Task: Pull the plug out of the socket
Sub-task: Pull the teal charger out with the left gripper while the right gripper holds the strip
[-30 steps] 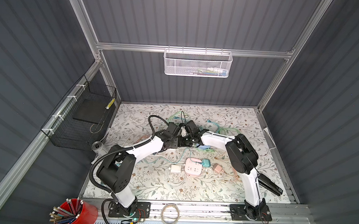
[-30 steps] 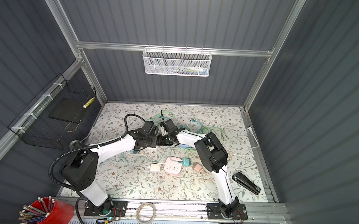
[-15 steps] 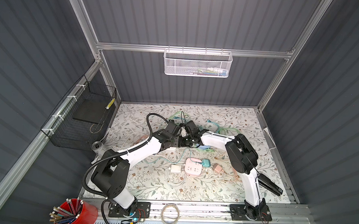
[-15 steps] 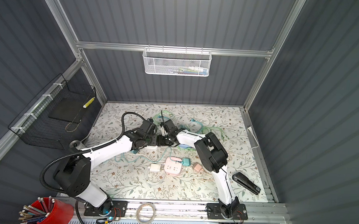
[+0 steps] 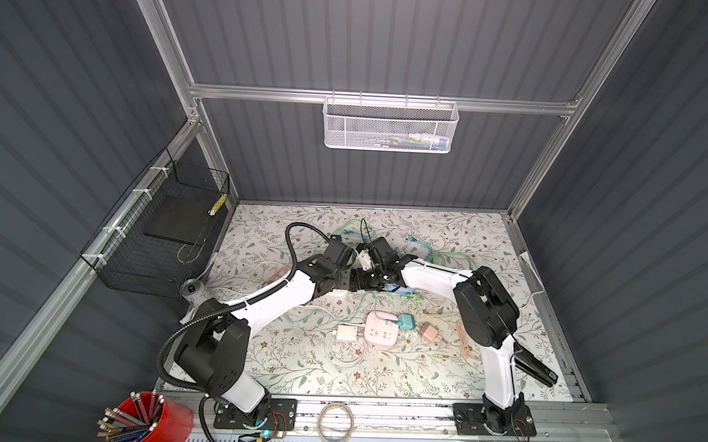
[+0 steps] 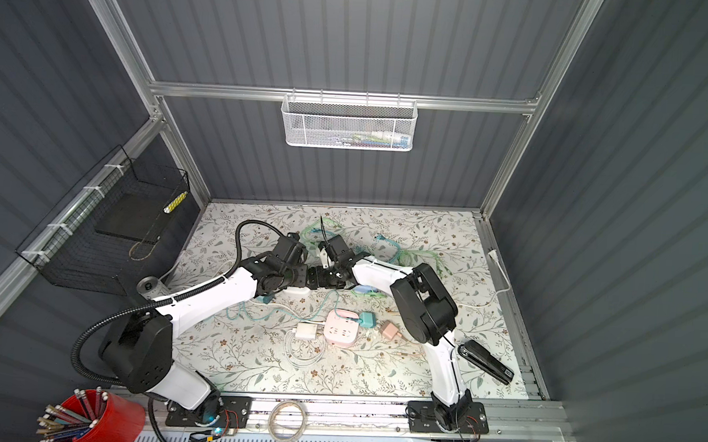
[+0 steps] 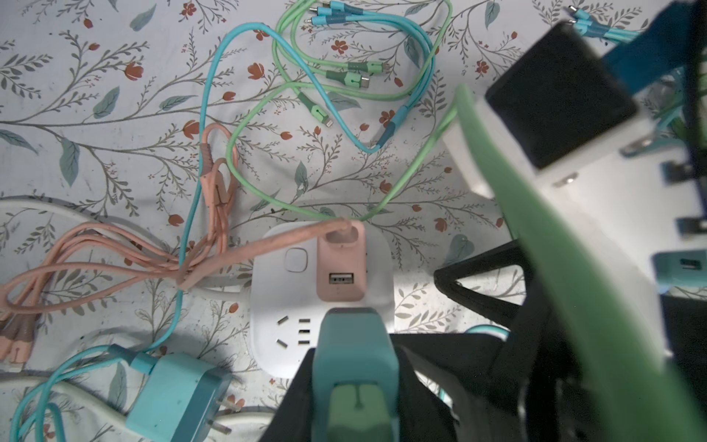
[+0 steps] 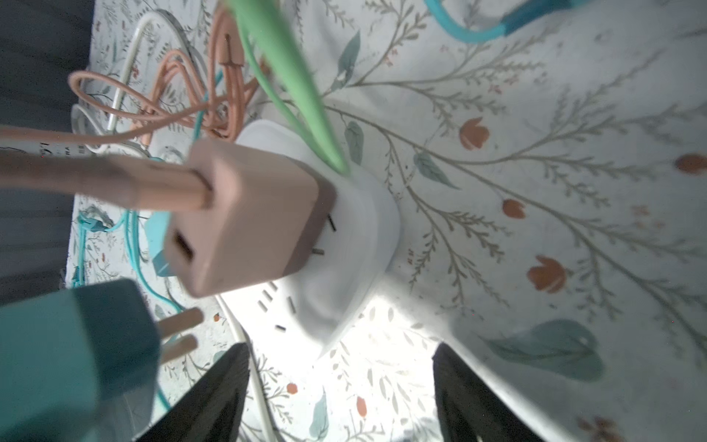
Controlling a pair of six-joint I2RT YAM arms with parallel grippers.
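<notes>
Inspector: Status of the left gripper [image 7: 355,382]?

Technician: Clamped on the teal plug [image 7: 354,344]. Its prongs [image 8: 180,329] show bare, off to one side of the white socket [image 8: 355,245] and clear of its face.

Inspector: And the right gripper [image 8: 338,359]?

Technician: Jaws apart, nothing between them. The socket lies just ahead of the fingertips on the floral mat [image 8: 535,153], with a pink plug [image 8: 252,218] seated in it.

Inspector: Step in hand?

Technician: By judgement, the pull is done for the teal plug; clearing away is what is left.

Inspector: Requirement for the next move?

Technician: Carry the plug away from the socket, slowly. A green cable [image 8: 287,76] trails across the socket between the two grippers and may drag it. Whether the pink plug is also due out cannot be told.
</notes>
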